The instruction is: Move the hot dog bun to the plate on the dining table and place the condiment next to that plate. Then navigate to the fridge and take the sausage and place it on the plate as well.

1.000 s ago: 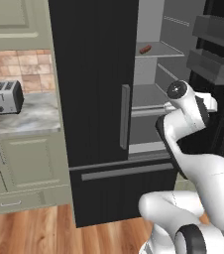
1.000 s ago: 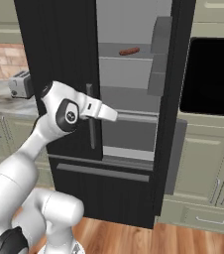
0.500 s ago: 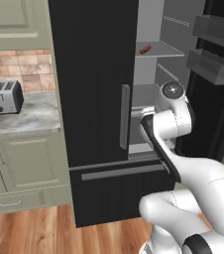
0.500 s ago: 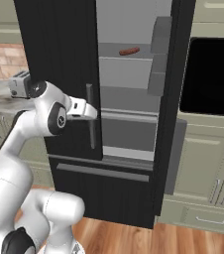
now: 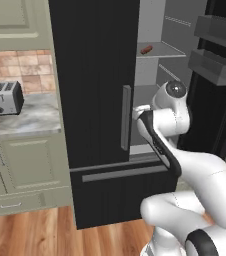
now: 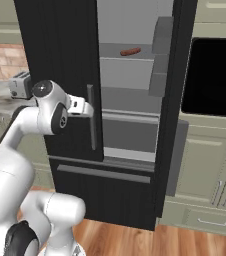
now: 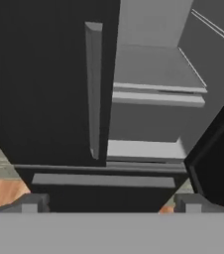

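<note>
The black fridge (image 5: pixel 92 75) stands with its left door shut and its right door swung open, the pale grey inside exposed. The small reddish-brown sausage (image 5: pixel 146 49) (image 6: pixel 130 51) lies on an upper shelf. My gripper (image 6: pixel 89 109) (image 5: pixel 139 111) hangs well below that shelf, close in front of the left door's vertical handle (image 7: pixel 94 89). Its fingertips (image 7: pixel 32 202) stand wide apart, so it is open with nothing between them. The hot dog bun, the plate, the condiment and the dining table are out of view.
The open right door (image 6: pixel 172 100) carries grey bins (image 5: pixel 215 50) at shelf height. The freezer drawer (image 5: pixel 120 175) runs below. A steel toaster (image 5: pixel 6 97) sits on the marble counter to the left. A black oven (image 6: pixel 212 75) is set in cabinets on the right.
The arm has folded and the hand has swung left, from in front of the open compartment to the left door's handle. The gripper has stayed open.
</note>
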Controlling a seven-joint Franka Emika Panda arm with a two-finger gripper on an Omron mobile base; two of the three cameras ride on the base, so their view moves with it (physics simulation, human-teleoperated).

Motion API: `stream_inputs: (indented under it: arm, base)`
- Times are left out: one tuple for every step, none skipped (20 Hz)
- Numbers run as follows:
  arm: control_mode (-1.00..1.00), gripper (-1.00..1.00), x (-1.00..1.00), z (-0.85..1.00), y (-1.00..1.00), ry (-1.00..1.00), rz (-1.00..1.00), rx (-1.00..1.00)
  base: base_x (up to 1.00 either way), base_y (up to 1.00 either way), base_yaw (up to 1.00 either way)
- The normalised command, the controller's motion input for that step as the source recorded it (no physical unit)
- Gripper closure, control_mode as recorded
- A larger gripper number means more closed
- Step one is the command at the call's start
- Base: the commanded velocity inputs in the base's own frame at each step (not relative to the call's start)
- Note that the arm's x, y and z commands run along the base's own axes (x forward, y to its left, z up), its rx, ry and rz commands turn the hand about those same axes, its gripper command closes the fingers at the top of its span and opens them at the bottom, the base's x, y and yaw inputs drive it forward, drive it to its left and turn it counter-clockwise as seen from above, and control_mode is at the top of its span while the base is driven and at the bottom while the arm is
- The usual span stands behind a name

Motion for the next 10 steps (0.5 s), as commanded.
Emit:
stream_inputs:
  arm:
    - [-1.0,-1.0,0.38,0.0,0.1,-0.06,0.0,0.12]
    - [-1.0,-1.0,0.44,0.0,0.19,-0.03,0.0,0.15]
    - [-1.0,-1.0,0.48,0.0,0.26,-0.02,0.0,0.17]
    - [-1.0,-1.0,0.51,0.0,0.24,-0.01,0.0,0.16]
    - [-1.0,-1.0,0.57,-0.02,0.15,-0.02,0.0,0.13]
    - [-1.0,-1.0,0.59,-0.02,0.11,-0.05,0.0,0.08]
    - [-1.0,-1.0,0.62,0.0,0.1,-0.06,0.0,0.06]
    - [-1.0,-1.0,0.62,-0.05,0.1,-0.06,0.0,0.04]
    - [-1.0,-1.0,0.63,-0.04,0.11,-0.05,0.0,0.03]
    - [-1.0,-1.0,0.62,-0.07,0.11,-0.02,0.0,0.02]
  base:
    - [0.0,0.0,0.0]
    - [0.0,0.0,0.0]
    - [0.0,0.0,0.0]
    - [0.0,0.0,0.0]
    - [0.0,0.0,0.0]
    - [0.0,0.0,0.0]
    - [0.0,0.0,0.0]
    - [0.0,0.0,0.0]
    - [0.0,0.0,0.0]
    - [0.0,0.0,0.0]
